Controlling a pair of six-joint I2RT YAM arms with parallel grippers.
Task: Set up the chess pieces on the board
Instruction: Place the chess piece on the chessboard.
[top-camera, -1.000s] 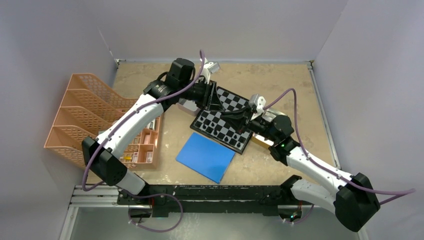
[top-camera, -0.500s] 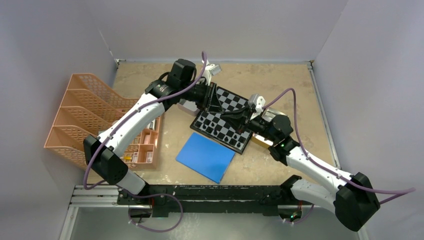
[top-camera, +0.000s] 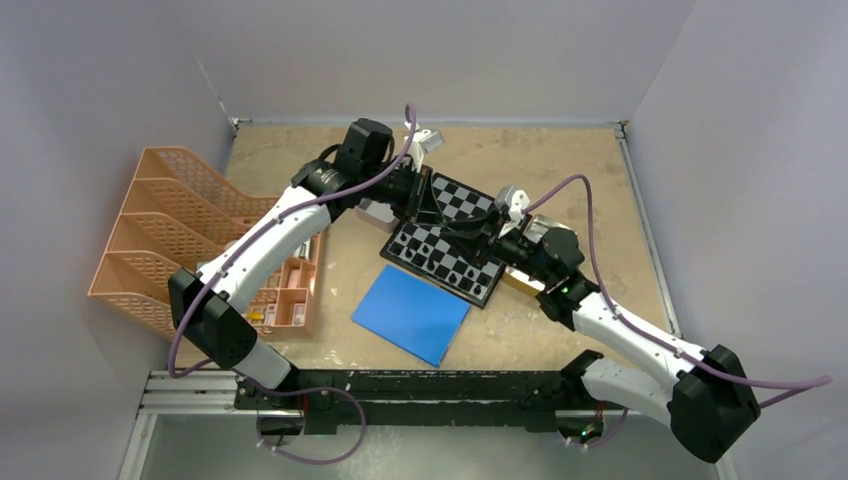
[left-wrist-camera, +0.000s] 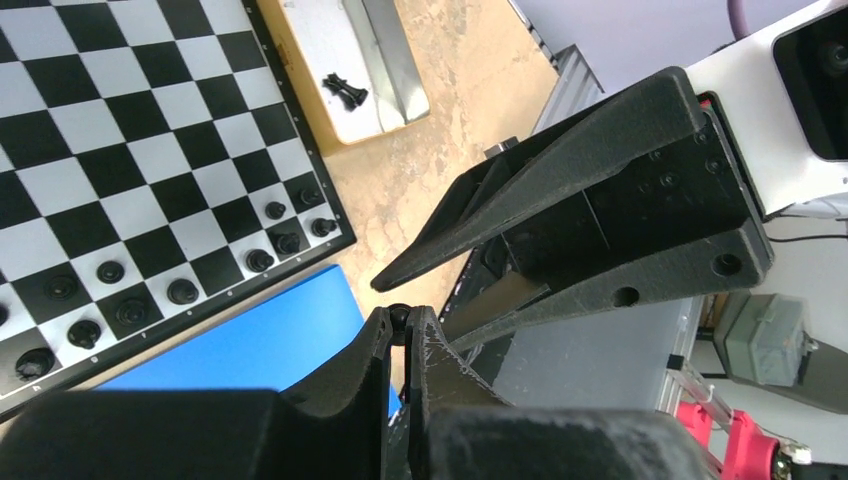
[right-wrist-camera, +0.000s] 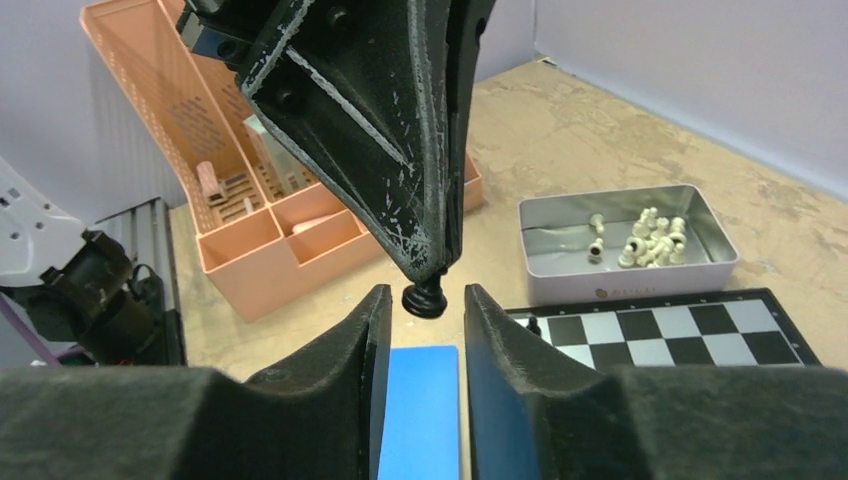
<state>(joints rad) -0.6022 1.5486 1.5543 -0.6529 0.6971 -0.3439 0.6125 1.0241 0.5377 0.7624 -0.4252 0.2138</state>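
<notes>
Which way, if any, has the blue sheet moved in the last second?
No. The blue sheet lies where it did, its far edge still next to the board's near edge.

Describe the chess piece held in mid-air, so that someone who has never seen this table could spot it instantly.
Find the black-and-silver checked chessboard mid-table; above it is the left arm's black claw. Pinched in its tip hangs a tiny glossy black chess piece, the only one held in the air rather than standing on a square.
</notes>
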